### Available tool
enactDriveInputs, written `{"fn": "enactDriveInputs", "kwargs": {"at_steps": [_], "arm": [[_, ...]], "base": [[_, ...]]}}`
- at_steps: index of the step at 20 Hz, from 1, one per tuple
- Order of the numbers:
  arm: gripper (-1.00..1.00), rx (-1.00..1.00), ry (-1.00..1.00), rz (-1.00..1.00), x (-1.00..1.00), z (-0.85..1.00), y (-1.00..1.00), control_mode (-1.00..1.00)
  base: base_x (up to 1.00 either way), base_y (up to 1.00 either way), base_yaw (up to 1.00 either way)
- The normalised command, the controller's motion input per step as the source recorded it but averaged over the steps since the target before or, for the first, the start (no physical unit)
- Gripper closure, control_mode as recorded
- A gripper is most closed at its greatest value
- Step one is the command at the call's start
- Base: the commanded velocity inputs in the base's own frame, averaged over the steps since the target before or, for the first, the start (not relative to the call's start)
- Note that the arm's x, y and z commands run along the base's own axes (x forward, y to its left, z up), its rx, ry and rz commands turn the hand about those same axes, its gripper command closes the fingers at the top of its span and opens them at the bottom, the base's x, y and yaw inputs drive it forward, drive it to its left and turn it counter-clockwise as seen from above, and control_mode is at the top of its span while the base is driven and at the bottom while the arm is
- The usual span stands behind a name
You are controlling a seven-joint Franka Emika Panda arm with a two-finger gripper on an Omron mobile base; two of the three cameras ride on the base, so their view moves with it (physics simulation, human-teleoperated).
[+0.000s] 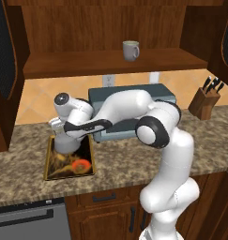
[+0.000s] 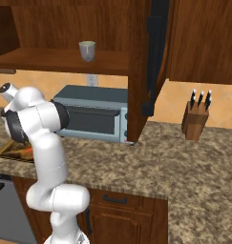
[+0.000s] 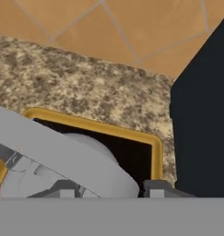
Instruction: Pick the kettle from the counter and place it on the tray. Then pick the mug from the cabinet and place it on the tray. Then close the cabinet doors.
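Speckled brown-and-beige granite runs the length of the counter [image 1: 134,161], with wooden drawer fronts below and an orange tiled backsplash behind. On its left part lies the tray [image 1: 87,174], dark with a gold-brown rim and a yellow and orange picture. The kettle [image 1: 64,145] stands on the tray's far end, grey and squat, mostly covered by the robot's hand. The gripper [image 1: 64,139] sits right over the kettle; in the hand view its dark fingertips [image 3: 157,190] rise at the bottom edge with the kettle's pale rounded body [image 3: 92,161] between them and the tray's gold rim [image 3: 132,134] beyond — whether the jaws grip the kettle or stand free of it I cannot tell.

Above, the cabinet [image 1: 106,33] is open, its doors [image 2: 155,57] swung outward with their dark mesh panels showing. The mug [image 1: 131,50] stands upright on the cabinet shelf, handle to its right in the left base view. A grey-blue toaster oven [image 2: 91,114] sits on the counter under the shelf, just beside the tray, and a wooden knife block [image 1: 204,101] stands well apart to the right.
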Motion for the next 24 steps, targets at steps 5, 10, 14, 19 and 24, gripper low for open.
{"fn": "enactDriveInputs", "kwargs": {"at_steps": [5,10,14,19,24], "arm": [[-1.00,0.00,0.00,0.00,-0.14,-0.03,0.00,-1.00],[-1.00,0.00,-0.03,0.00,-0.30,0.15,0.00,-1.00],[-1.00,0.00,-0.11,0.00,-0.47,0.51,-0.05,-1.00],[-1.00,0.00,-0.12,0.00,-0.21,0.42,-0.21,-1.00],[-1.00,0.00,-0.13,0.00,-0.28,0.45,-0.54,-1.00]], "base": [[0.00,0.00,0.00],[0.00,0.00,0.00],[0.00,0.00,0.00],[0.00,0.00,0.00],[0.00,0.00,0.00]]}}
